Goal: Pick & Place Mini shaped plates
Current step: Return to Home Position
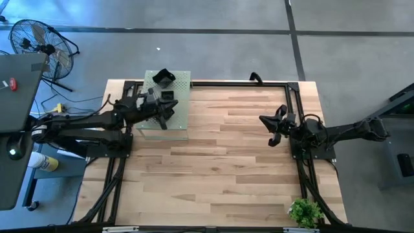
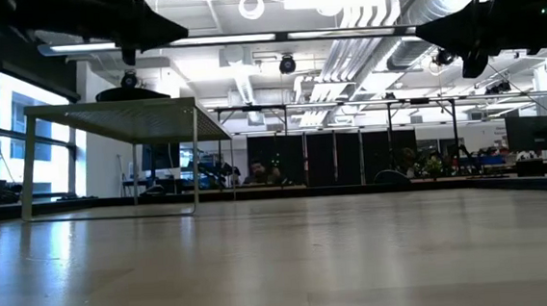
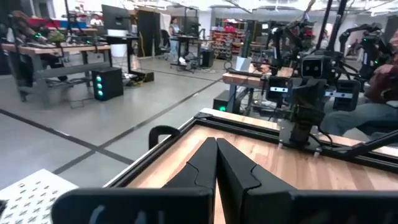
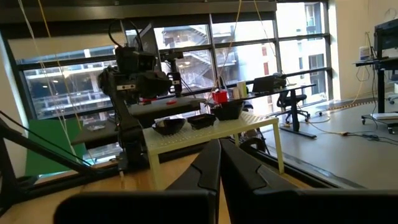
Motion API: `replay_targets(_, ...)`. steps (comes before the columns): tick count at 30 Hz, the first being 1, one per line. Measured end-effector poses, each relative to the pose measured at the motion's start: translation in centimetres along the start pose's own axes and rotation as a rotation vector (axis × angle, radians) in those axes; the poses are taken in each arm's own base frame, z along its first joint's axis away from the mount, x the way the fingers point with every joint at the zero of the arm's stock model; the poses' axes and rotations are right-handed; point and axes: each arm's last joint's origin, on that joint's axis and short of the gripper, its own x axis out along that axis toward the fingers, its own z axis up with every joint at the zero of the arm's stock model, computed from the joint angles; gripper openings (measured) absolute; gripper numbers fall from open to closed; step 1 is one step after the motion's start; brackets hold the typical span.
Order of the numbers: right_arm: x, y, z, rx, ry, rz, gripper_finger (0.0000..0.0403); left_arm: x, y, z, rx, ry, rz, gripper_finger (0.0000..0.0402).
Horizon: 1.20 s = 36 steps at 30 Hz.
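The mini shaped plates (image 4: 202, 120) sit in glossy black clusters on top of the pale green perforated shelf (image 1: 183, 83). The shelf stands on thin legs at the left part of the wooden table (image 1: 226, 168), close to its far edge. In the right wrist view three dark clusters line the shelf's top, but how many plates lie in each cannot be told. The left gripper (image 3: 216, 143) hangs over the shelf's near part, raised clear of it, with its two fingers pressed together and empty. The right gripper (image 4: 219, 145) hovers above the right side of the table, well apart from the shelf and facing toward it, its fingers likewise closed on nothing. A small green plant (image 1: 305, 211) stands at the table's near right corner. A floor fan (image 1: 32, 37) stands on the grey floor beyond the table's left side.
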Motion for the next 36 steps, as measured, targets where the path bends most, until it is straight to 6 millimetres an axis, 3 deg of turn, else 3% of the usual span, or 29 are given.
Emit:
replay_targets(8, 0.0, 0.0, 0.0, 0.001, 0.0, 0.0, 0.0007, -2.8, 0.8, -0.5, 0.017, -0.076, 0.093, 0.0001)
replay_targets(17, 0.0, -0.1, 0.0, 0.0, -0.001, -0.027, 0.0009, -5.5, 1.8, -2.4, -0.033, -0.137, 0.254, 0.0001)
replay_targets(25, 0.0, -0.2, 0.0, 0.007, -0.003, -0.053, 0.0005, -6.5, 2.2, -4.4, -0.062, -0.042, 0.283, 0.0001)
replay_targets(36, -0.9, -0.4, 0.9, 0.005, -0.065, -0.055, 0.0004, -7.4, 2.3, -4.5, -0.064, -0.026, 0.284, 0.0001)
